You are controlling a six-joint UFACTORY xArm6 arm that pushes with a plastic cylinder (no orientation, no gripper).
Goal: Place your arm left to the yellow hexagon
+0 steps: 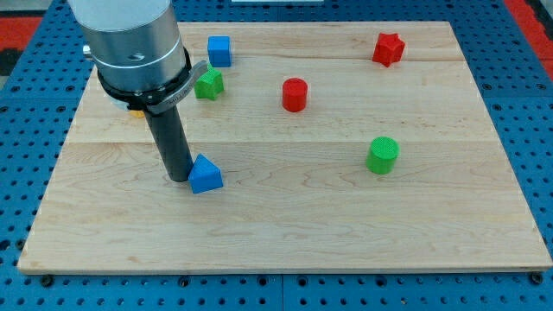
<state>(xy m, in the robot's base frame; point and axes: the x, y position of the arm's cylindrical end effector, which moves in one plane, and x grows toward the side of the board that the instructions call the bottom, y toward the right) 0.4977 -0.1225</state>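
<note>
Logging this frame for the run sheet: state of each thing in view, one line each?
my tip: down on the board, touching the blue triangle's left side
blue triangle: flat, against the tip
yellow block: mostly hidden behind the arm, shape unclear
green star: partly hidden by the arm
blue cube: free
red cylinder: upright, free
red star: free
green cylinder: upright, free

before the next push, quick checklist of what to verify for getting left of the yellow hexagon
1. Yellow block located: ok, only a sliver shows under the arm; shape cannot tell.
2. My tip visible: ok.
3. Tip left of the yellow block: not ok, it sits lower, toward the view's bottom.
4. Tip clear of the blue triangle: not ok, right beside it, apparently touching.
5. Green block beside the arm, out of the path: ok.
</note>
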